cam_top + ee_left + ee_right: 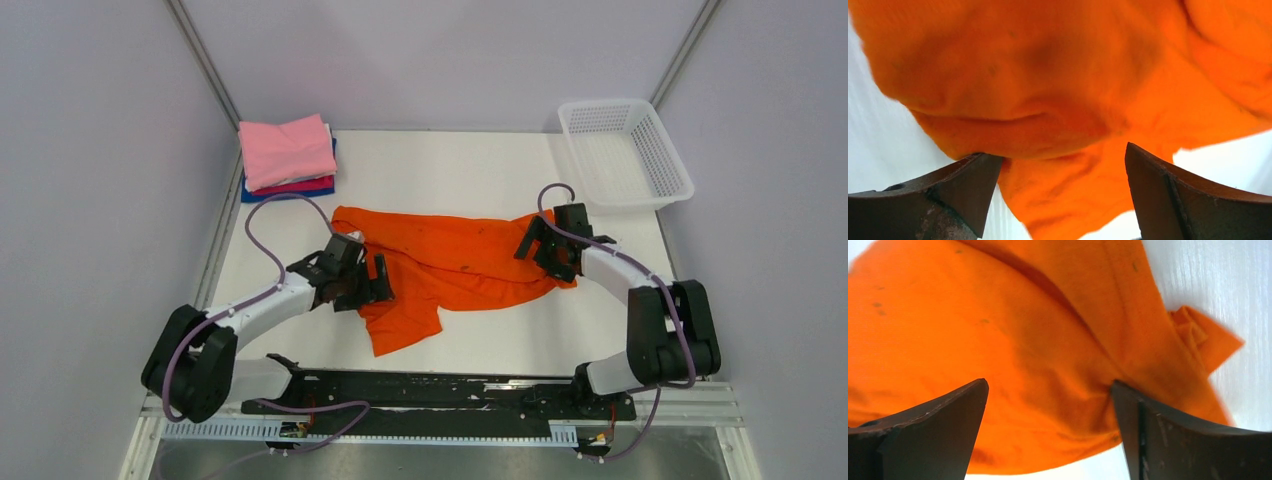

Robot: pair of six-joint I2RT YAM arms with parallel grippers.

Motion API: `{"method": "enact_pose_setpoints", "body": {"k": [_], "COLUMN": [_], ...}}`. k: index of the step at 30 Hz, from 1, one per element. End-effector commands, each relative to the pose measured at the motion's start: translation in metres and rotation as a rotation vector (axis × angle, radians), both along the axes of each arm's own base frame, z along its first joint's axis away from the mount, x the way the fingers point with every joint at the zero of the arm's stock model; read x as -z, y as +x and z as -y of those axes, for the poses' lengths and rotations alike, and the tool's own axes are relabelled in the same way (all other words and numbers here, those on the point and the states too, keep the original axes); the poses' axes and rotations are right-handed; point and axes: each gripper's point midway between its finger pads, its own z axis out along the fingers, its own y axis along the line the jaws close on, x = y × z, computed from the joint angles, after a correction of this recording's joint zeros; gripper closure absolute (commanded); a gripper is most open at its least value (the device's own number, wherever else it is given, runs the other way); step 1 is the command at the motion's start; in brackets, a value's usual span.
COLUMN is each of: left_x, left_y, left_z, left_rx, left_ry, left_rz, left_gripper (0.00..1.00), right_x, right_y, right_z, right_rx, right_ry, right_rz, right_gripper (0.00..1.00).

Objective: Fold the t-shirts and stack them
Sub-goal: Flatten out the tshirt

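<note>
Orange t-shirt loosely folded lengthwise mid-bench, a spread pincer at each end.

The shirt is soft, matte cloth, rumpled into shallow folds, with one flap trailing from its near edge toward the arm bases. The left pincer sits at the shirt's left edge and the right pincer at its right end. Both wrist views show dark, wedge-shaped fingers held wide apart, with orange cloth filling the gap and nothing gripped. Beyond the shirt's far left corner, apart from it, rests the folded stack of square t-shirts: pink on top, then white, magenta and blue. Beyond the shirt's far right end stands the basket, a rectangle of white plastic mesh with only its latticed floor showing inside.
</note>
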Motion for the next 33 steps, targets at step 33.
{"method": "enact_pose_setpoints", "body": {"k": [33], "left_x": [-0.053], "left_y": [0.164], "left_z": [-0.101], "left_rx": [-0.36], "left_ry": [0.235], "left_rz": [0.122], "left_gripper": [0.0], "right_x": [-0.107], "right_y": [0.144], "right_z": [0.038], "right_rx": [-0.065], "right_ry": [0.02], "right_rz": [0.385], "right_gripper": [0.0]}}
